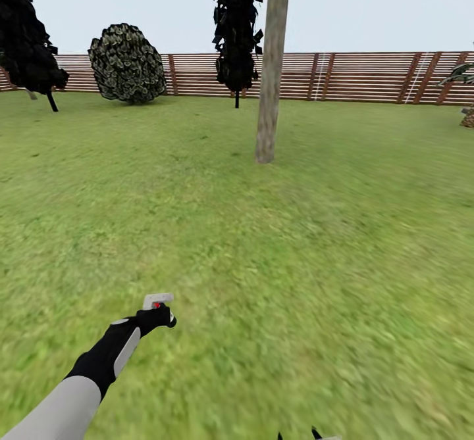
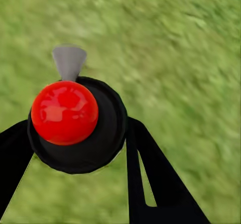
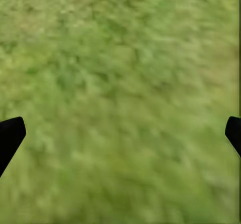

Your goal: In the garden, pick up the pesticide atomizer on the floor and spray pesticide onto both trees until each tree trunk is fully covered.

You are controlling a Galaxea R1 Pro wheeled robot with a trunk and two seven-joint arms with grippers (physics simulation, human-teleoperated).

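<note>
While the left gripper (image 1: 157, 315) holds the pesticide atomizer (image 1: 158, 300) out ahead of the robot, its fingers (image 2: 150, 174) are closed against the bottle's black body, one on each side. In the left wrist view the bottle is seen from above, red cap (image 2: 65, 112) uppermost and grey nozzle (image 2: 69, 61) pointing away over the grass; held this way, the nozzle faces forward for spraying. The nearest tree trunk (image 1: 271, 65), grey-brown and slightly leaning, stands well ahead and to the right on the lawn (image 1: 296, 262), well apart from the nozzle, so I judge the robot must close in first. A second dark-leaved tree (image 1: 237, 25) stands farther back near the slatted fence (image 1: 368, 75) (with a round bush (image 1: 126, 63) to its left). The right gripper (image 3: 120, 133) hangs spread wide over bare grass, gripping nothing.
</note>
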